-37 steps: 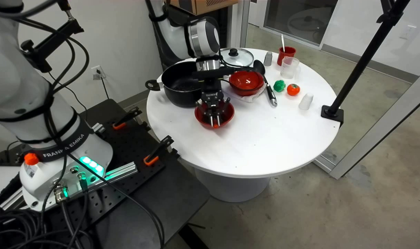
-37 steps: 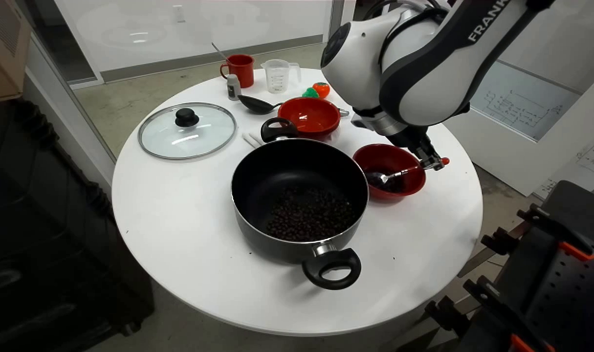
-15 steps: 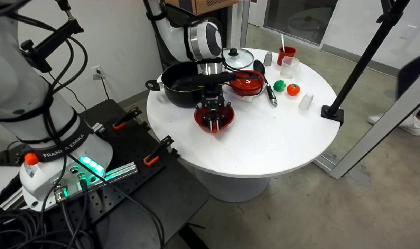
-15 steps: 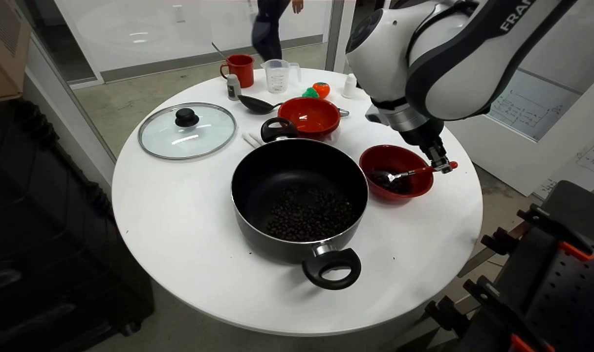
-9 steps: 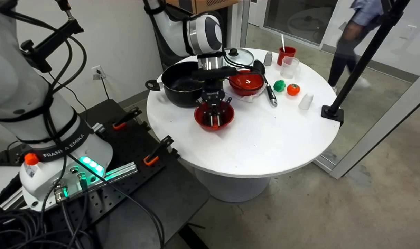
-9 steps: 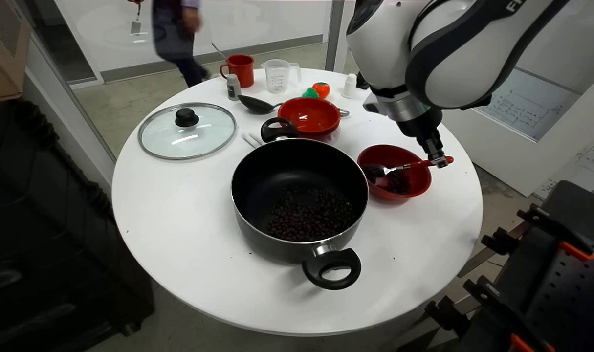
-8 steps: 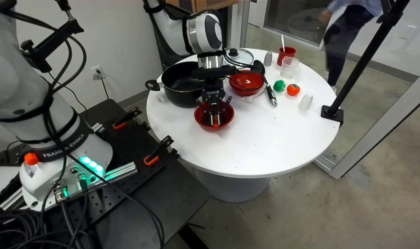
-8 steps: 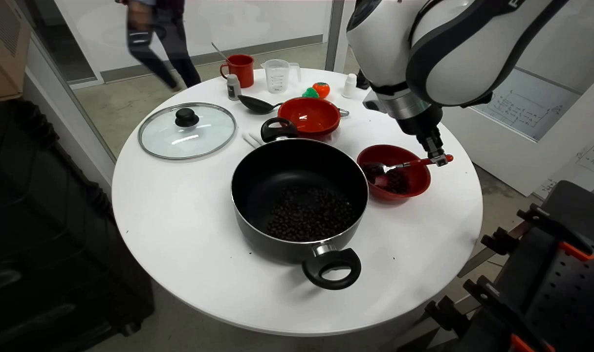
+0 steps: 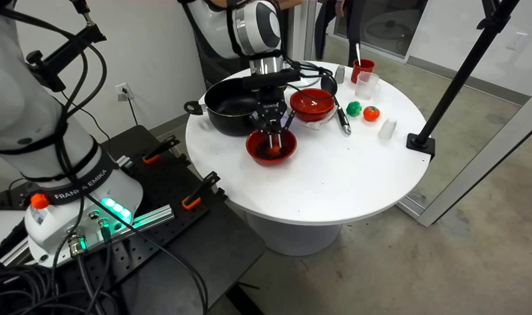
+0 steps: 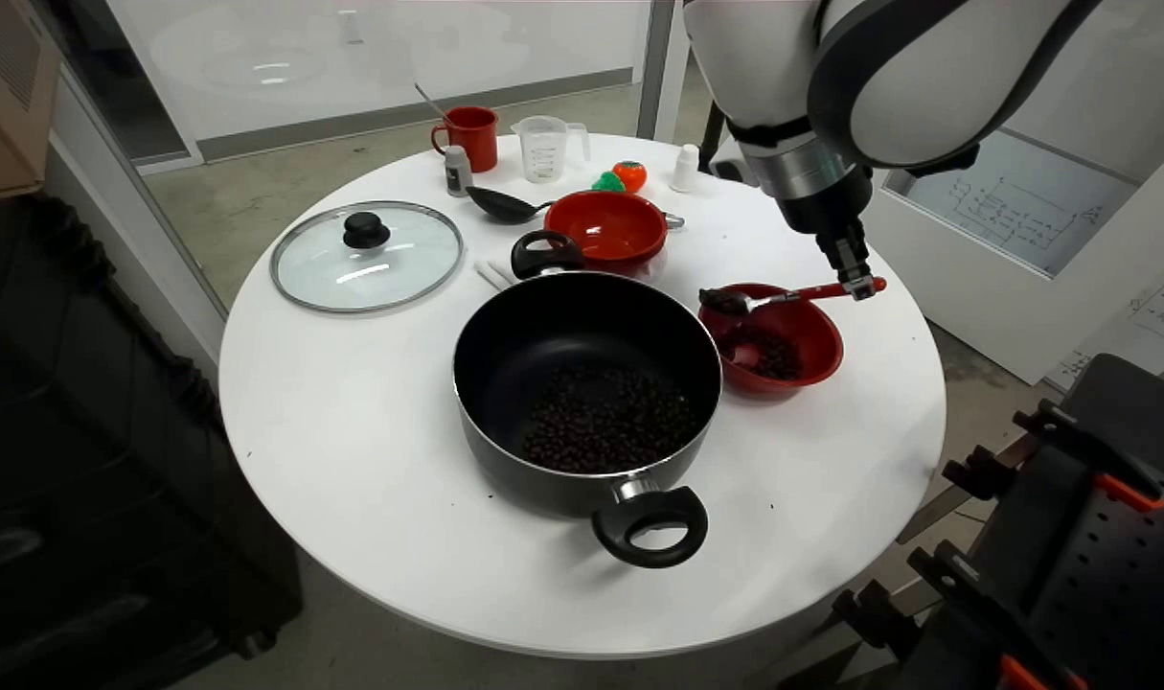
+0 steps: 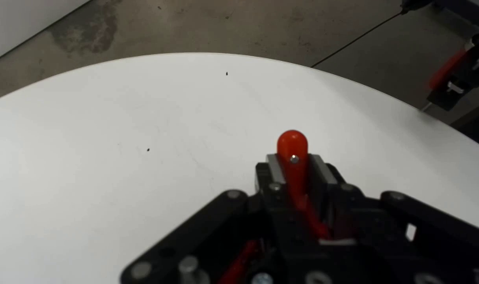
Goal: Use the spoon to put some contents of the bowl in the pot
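Claw (image 11: 293,167): clenched on the red handle of the spoon (image 10: 804,293); the wrist view shows its fingers (image 11: 320,169) on either side and the rounded handle end jutting beyond.
Spoon: held above the red bowl (image 10: 824,347), nearly level, head toward the pot (image 10: 510,477) and heaped with dark pieces (image 10: 723,301), bean-like, in an exterior view; in an exterior view with the red handle tip (image 9: 275,151) foremost, the claw hides the head.
Red bowl: more dark pieces inside; just beside the pot, contact cannot be told.
Pot: black, upright; dark pieces on its floor are plain in an exterior view, while the claw overlaps it in an exterior view.
Glass lid (image 10: 409,273): whole in an exterior view; partly behind the arm (image 9: 215,30) in an exterior view.
Ladle (image 9: 343,121): handle whole in an exterior view; middle covered by the second red bowl (image 10: 605,225) in an exterior view.
Edge: rim of the worktop (image 9: 336,183) curves across the wrist view, floor (image 11: 207,23) beyond; a black post (image 9: 463,78) is footed there in an exterior view.
Room: white surface spreads from the red bowl to the rim opposite the pot.
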Controlling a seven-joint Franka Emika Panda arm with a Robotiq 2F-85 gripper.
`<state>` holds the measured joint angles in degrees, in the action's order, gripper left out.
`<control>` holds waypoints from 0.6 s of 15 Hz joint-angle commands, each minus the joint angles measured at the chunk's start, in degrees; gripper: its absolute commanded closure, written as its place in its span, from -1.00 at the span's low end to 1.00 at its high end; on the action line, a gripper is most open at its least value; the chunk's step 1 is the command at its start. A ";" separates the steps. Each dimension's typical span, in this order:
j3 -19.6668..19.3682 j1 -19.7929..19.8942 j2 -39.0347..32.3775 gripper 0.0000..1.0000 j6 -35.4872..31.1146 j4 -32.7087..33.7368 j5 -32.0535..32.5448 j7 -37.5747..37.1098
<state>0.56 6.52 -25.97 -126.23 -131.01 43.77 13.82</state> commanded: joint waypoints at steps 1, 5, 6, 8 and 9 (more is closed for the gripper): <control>-0.01 -0.71 3.96 0.90 -0.74 -1.68 -2.84 1.82; 0.22 -1.73 6.15 0.90 -0.47 -1.58 -4.05 1.51; 0.27 -2.01 6.58 0.90 -0.39 -1.60 -4.21 1.53; 0.41 -2.69 7.21 0.90 -0.15 -1.59 -4.38 1.39; 0.47 -2.97 7.49 0.90 -0.09 -1.58 -4.44 1.37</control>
<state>1.15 4.70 -20.84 -126.23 -131.30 41.08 13.82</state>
